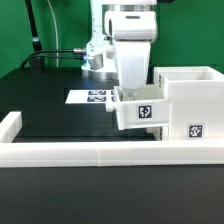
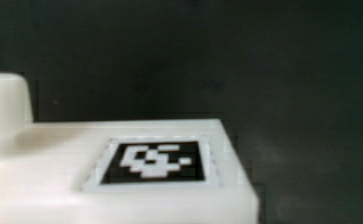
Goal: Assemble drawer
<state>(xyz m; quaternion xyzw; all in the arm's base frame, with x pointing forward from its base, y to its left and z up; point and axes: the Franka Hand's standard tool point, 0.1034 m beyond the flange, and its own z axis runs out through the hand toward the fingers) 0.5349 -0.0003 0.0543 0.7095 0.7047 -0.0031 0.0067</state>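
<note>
The large white housing (image 1: 190,100) stands at the exterior view's right, with a tag on its front. A small white tray (image 1: 140,112) with a tag hangs beside the housing's left side, its right end against it and its bottom above the table. My gripper (image 1: 135,90) comes straight down onto the tray and appears shut on it; the fingertips are hidden. The wrist view shows the tray's tagged face (image 2: 157,160) very close, with its knob (image 2: 0,100) beside it. The second tray is shut below the first one.
The white border rail (image 1: 80,152) runs along the front and turns back at the exterior view's left. The marker board (image 1: 95,97) lies on the black table behind the tray. Cables hang at the back left.
</note>
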